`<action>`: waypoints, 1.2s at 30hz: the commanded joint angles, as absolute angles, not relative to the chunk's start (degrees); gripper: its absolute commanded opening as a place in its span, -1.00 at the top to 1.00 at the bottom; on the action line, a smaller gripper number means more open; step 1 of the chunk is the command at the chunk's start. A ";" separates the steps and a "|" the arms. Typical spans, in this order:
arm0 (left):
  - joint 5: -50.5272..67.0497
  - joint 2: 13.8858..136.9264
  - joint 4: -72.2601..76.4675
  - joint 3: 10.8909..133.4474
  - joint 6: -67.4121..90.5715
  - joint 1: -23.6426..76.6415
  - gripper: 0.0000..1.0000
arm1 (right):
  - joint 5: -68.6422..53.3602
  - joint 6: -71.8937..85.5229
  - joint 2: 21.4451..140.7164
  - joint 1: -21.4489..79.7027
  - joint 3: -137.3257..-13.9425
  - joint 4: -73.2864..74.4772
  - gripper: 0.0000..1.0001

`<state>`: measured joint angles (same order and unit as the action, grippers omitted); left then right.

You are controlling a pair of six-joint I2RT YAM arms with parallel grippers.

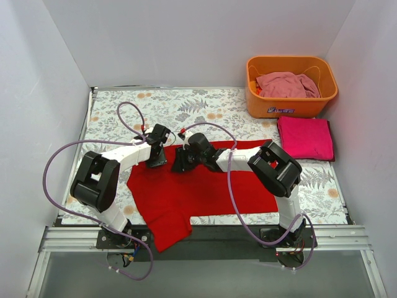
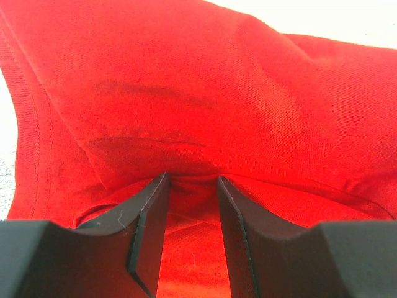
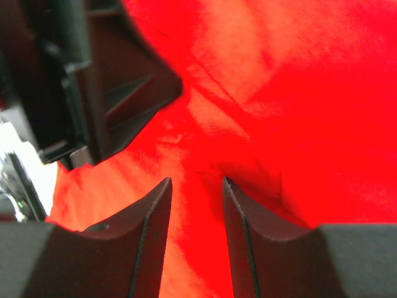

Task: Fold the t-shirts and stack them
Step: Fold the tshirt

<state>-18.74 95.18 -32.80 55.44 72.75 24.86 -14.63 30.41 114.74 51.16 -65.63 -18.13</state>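
The bright red soft cloth t-shirt lies spread over the centre of the floral-patterned table, with one sleeve reaching past the table's lower edge at lower centre-left of the top view; both grippers sit on its upper edge, left of centre. The left gripper has its fingers part-way apart at a gathered fold of the red cloth, with tension creases running into the gap; the right gripper has its fingers part-way apart with red cloth between them, and whether they pinch it cannot be told. Risks: the grippers stand just beside each other, the left one filling the upper left of the right wrist view, so an inward move may cause a collision; a one-sided hold would drag the cloth askew; a pinch through both layers would lift the whole garment rather than one edge; the overhanging sleeve may catch on the table edge. Surroundings: the magenta-pink folded cloth t-shirt lies at centre right, just beside the red cloth, and a rightward sweep could disturb it; the dusty pale pink crumpled cloth t-shirt lies in the orange plastic basket at upper right, well apart; a purple cable crosses above the red cloth and may snag it.
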 commanded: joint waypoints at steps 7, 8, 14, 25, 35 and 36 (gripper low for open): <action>-14.24 94.92 -31.55 54.58 72.25 24.43 0.29 | -7.74 49.30 114.43 52.12 -64.25 -20.83 0.09; -14.06 94.83 -31.55 54.58 72.16 24.52 0.29 | -7.30 50.35 114.35 52.21 -63.90 -20.92 0.09; -12.66 94.13 -31.55 54.49 72.16 24.43 0.30 | -6.16 54.31 115.22 52.91 -64.42 -21.01 0.09; -11.78 92.46 -31.55 54.14 72.16 24.43 0.31 | -5.36 56.07 116.63 53.88 -66.01 -21.53 0.13; -17.57 91.76 -33.57 54.14 73.12 24.43 0.31 | -3.43 55.81 114.52 53.96 -65.04 -21.62 0.33; -18.36 91.76 -33.84 54.23 73.39 24.43 0.31 | -3.34 55.64 114.35 53.96 -64.87 -21.71 0.40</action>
<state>-15.11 94.08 -32.05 54.72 72.42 24.34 -5.30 55.37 115.72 53.67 -64.31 -19.53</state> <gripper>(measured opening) 0.348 0.329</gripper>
